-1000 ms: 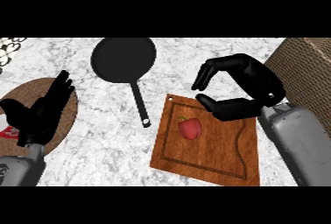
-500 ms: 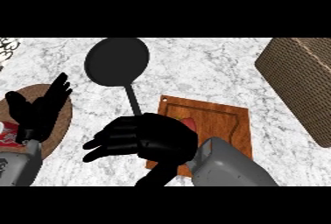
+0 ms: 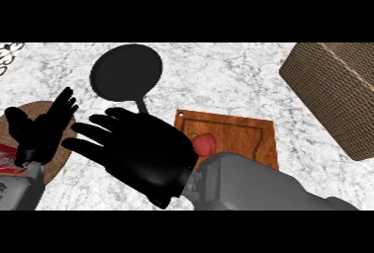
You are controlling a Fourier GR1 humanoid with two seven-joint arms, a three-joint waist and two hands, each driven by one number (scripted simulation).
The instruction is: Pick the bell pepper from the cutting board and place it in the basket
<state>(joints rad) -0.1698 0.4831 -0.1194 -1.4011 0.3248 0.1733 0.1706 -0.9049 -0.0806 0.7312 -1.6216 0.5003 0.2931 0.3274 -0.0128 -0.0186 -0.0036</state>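
A: Far left, left hand (image 3: 40,129) at the edge, fingers straight and up, resting over a round brown mat (image 3: 64,148). Something red and white under it; can't tell what.

B: Centre-left?

A: Right hand (image 3: 142,153), big in the head view, fingers spread and straight, holding nothing. It hangs beside the cutting board's left edge, not over the pepper. Above it, a black frying pan (image 3: 125,72), handle running down toward the board.

B: And the bell pepper?

A: Bell pepper (image 3: 205,143), red, on the cutting board (image 3: 245,133), left half, partly hidden behind the hand and forearm. Not lifted (pick step not yet done, by my reading).

B: Next move?

A: Hand needs to come right, settle over the pepper, fingers curling round it. Then a carry across to the basket (image 3: 336,94), woven, far right, well apart from the board.

B: Obstacles?

A: Pan handle ends near the board's upper-left corner; could be brushed. The path from board to basket shows bare marble counter (image 3: 219,74).
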